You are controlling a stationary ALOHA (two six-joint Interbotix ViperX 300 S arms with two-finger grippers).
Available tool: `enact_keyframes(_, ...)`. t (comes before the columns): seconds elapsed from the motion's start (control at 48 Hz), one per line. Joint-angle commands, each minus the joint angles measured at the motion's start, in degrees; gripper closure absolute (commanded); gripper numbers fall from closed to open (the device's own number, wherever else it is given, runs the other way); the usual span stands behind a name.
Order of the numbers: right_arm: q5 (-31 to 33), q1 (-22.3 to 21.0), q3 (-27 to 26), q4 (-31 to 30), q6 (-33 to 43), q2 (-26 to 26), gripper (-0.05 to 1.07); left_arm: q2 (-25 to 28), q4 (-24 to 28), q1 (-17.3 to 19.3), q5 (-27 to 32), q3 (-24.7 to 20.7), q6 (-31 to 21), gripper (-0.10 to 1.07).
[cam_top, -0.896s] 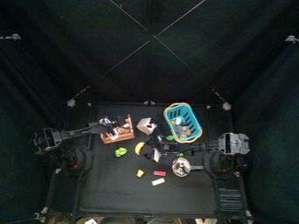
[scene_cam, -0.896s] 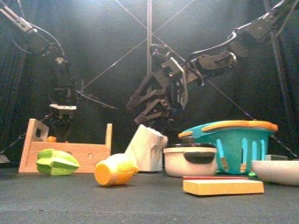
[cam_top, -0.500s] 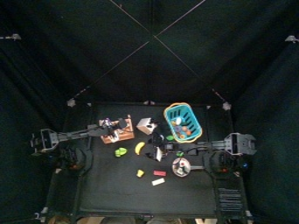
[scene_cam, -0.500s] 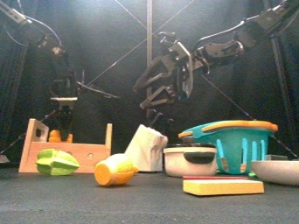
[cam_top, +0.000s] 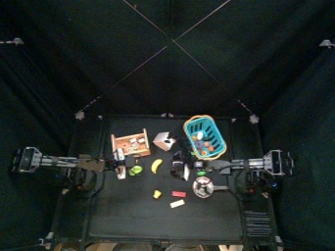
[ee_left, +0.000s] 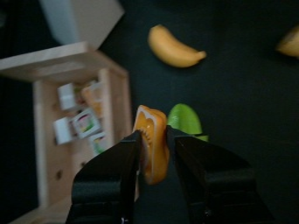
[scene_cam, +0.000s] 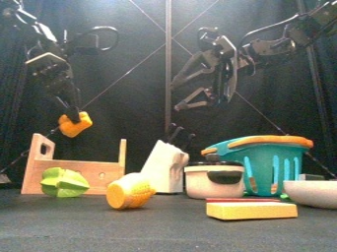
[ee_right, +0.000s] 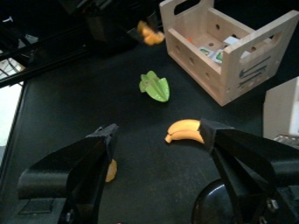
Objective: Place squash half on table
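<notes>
My left gripper is shut on the squash half, an orange chunk, and holds it high above the table, in front of the wooden crate's left end. In the left wrist view the squash half sits between the jaws, with the crate off to one side below. The right wrist view shows the squash half far off beside the crate. My right gripper hangs open and empty, high over the table's middle.
A green star-shaped fruit and a yellow fruit lie in front of the crate. A white box, a pot, a teal basket, a yellow block and a bowl stand to the right.
My left gripper has risen out of the crate with the squash half and moved toward the front of the table. My right arm has drawn up and to the right.
</notes>
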Motion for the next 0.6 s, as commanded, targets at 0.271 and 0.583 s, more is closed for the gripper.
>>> enact_keyframes(0.271,-0.6,1.1,0.0,2.5,-0.1,-1.5,0.0,0.4,-4.5,-6.9,-21.4,7.9,0.2,0.29)
enact_keyframes(0.583,-0.6,1.2,0.2,3.5,-0.1,-0.1,0.0,10.5,-6.2,-9.3,-34.0,9.2,0.6,0.28)
